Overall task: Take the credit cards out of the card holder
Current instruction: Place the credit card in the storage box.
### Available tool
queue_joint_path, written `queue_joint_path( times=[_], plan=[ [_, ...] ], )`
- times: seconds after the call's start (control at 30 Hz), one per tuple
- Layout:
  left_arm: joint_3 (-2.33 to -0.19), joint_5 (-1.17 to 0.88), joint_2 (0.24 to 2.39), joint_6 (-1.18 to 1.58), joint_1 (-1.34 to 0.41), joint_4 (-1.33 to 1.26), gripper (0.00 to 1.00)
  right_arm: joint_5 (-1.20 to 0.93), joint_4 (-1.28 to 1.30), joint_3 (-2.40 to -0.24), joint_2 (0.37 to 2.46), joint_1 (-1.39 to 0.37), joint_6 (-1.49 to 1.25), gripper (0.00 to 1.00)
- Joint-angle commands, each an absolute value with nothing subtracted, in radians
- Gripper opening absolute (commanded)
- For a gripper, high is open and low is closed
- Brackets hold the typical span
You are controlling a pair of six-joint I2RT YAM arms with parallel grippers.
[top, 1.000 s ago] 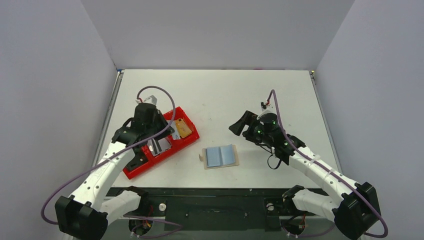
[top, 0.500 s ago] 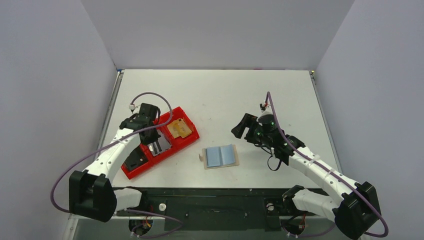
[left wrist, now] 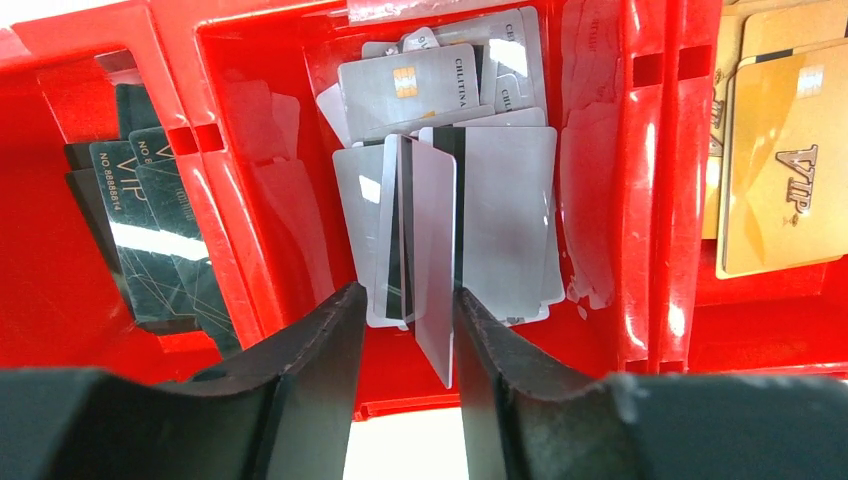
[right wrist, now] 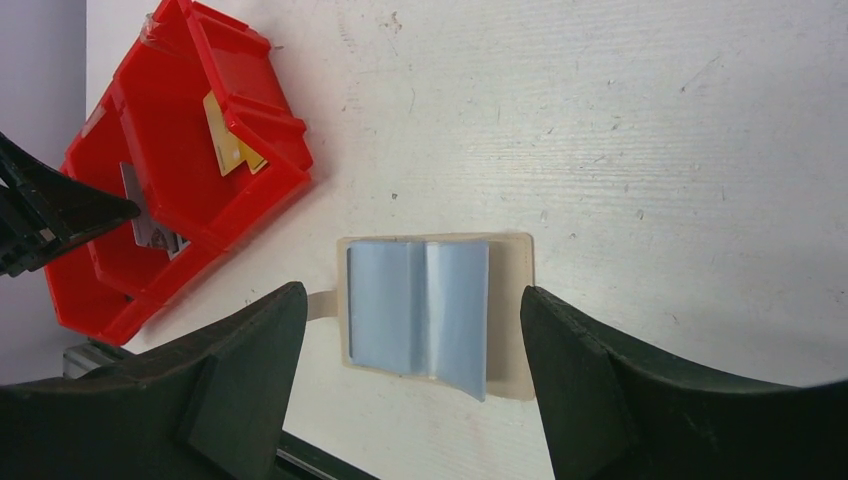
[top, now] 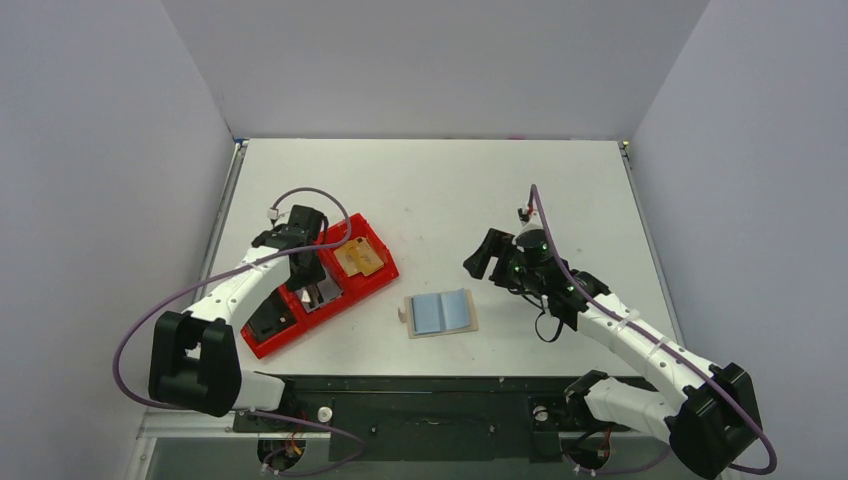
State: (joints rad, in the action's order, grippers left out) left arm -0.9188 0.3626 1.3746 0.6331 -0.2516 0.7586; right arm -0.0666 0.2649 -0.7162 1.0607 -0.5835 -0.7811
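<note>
Status: holding left gripper (left wrist: 405, 305) slightly parted around grey card (left wrist: 435, 250) in tray (left wrist: 640, 200); hovering right gripper (right wrist: 410, 295), spread wide, near card holder (right wrist: 508, 320) at tray's four o'clock.

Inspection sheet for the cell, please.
Surface: white table, lightly scuffed.
Job's things: tan folding card holder lies open flat, light blue inside; pale grey card stands on edge inside left gripper.
Clutter: long red plastic tray, three compartments holding dark cards, grey cards, gold cards.
Grippers: left jaws apart over tray's middle compartment; right gripper wide open above holder.
Cables: purple cables loop along both arms.
Surroundings: plain grey walls.
</note>
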Motion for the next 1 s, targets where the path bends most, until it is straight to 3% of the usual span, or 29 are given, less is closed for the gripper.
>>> queue_joint_path(
  times=[0.0,0.47,0.97],
  plan=[
    [-0.945,0.352,1.339,0.615,-0.247,0.726,0.39,-0.055,0.261,-0.731,1.075,-0.588,-0.759,0.74],
    [-1.013,0.143,1.196,0.543,-0.247,0.684,0.53,0.127,0.335,-0.808,1.154,-0.730,-0.753,0.74],
    [-1.017,-0.265,1.176,0.614,-0.288,0.531,0.59,0.246,0.362,-0.955,1.488,-0.989,-0.812,0.70]
  ],
)
